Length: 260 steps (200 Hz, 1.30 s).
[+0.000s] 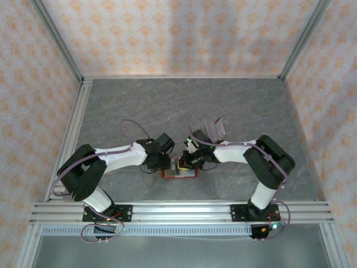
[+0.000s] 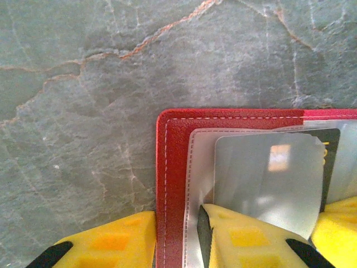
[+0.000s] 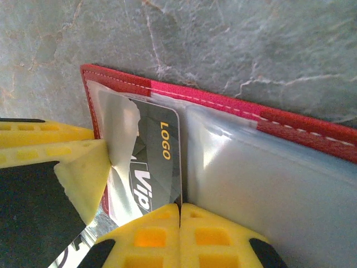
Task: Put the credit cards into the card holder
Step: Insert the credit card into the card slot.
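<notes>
**A:** The right hand (image 3: 179,207) is clamped tight on the dark credit card (image 3: 156,162), which is partly under a clear sleeve (image 3: 120,125) of the red card holder (image 3: 223,103). It lies flat on the tabletop (image 1: 167,106) at six o'clock, between the arms.

**B:** And the left hand (image 2: 177,216), fingers apart, straddles its nine o'clock edge. What's the danger?

**A:** That sleeve lip. If it crumples, the card could jam or bow. Push harder and the wallet may well skid.
</notes>
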Motion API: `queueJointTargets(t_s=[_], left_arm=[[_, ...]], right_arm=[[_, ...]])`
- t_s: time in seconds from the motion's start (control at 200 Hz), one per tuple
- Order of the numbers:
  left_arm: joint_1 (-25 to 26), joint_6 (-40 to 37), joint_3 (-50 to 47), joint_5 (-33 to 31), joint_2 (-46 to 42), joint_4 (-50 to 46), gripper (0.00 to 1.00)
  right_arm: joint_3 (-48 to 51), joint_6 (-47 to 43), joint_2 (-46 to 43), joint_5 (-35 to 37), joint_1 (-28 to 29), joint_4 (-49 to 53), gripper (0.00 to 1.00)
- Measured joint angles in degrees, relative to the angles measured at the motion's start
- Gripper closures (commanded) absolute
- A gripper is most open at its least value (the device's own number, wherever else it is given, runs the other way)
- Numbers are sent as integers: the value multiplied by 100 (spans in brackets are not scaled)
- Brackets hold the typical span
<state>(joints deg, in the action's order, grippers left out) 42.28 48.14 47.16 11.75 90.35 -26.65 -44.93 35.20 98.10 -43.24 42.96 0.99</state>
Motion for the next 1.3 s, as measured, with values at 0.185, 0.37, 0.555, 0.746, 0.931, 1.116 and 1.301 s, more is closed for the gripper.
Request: queueJointTargets(t_s=[0.185,0.37,0.555,0.746,0.931,1.116,1.301], left_arm=[[-35,42,-162,186,-256,-92,71],[-247,37,-317,428,-776,-201,73],[-367,4,-463,450,-960,-271,88],[-367,-11,-533,455,-887,-284,93],[-367,-13,-533,457,-553,-214,94],[-372,-24,-468,481,-424,-227,95],[-372,-22,-439,498,-387,-247,95]], right_arm=[[0,81,0,24,42,-35,100],[0,74,4,46,76,-66,100],[-61,33,24,48,76,-11,100],[-195,-33,90,61,76,70,100],[-208,-74,92,68,76,133,100],[-264,-101,92,83,76,245,100],[-354,-90,118,81,79,262,100]])
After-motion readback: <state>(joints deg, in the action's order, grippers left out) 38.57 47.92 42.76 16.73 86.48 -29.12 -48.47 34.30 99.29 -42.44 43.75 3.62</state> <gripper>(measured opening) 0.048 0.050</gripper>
